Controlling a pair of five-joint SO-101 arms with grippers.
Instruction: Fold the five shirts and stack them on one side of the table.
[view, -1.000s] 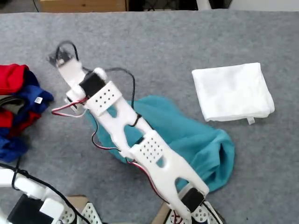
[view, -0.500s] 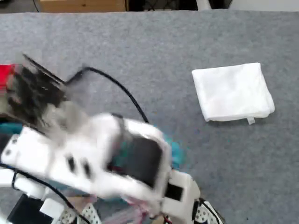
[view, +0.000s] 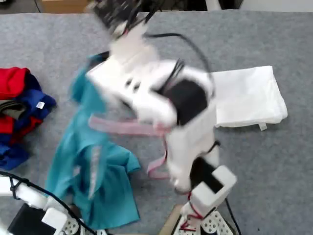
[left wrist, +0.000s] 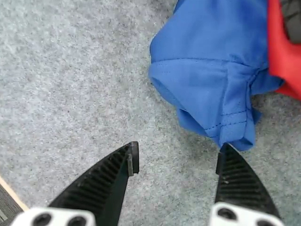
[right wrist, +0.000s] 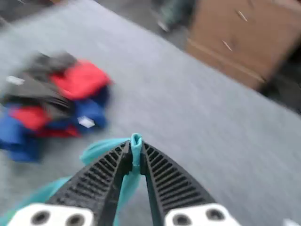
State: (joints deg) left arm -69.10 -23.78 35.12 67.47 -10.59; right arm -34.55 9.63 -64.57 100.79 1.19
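Note:
My right gripper [right wrist: 135,157] is shut on a fold of the teal shirt [right wrist: 101,153]. The right arm [view: 161,98] is raised high over the table's middle, and the teal shirt [view: 98,166] hangs from it down to the front left of the table. A folded white shirt [view: 247,95] lies at the right. A loose pile of red, blue and dark shirts [view: 19,110] sits at the left edge. My left gripper [left wrist: 178,162] stands open just above the grey cloth, beside a blue shirt [left wrist: 211,80] and a red shirt [left wrist: 284,52] of that pile, holding nothing.
The table is covered with a grey felt mat [view: 274,176]. The left arm's base [view: 29,210] is at the front left corner. A wooden cabinet [right wrist: 244,33] stands beyond the table's far edge. There is bare mat at the back and front right.
The right arm swung from lying low over the teal shirt to raised high. It pulled the shirt up and leftward off the table's middle. The white shirt and the pile stayed put.

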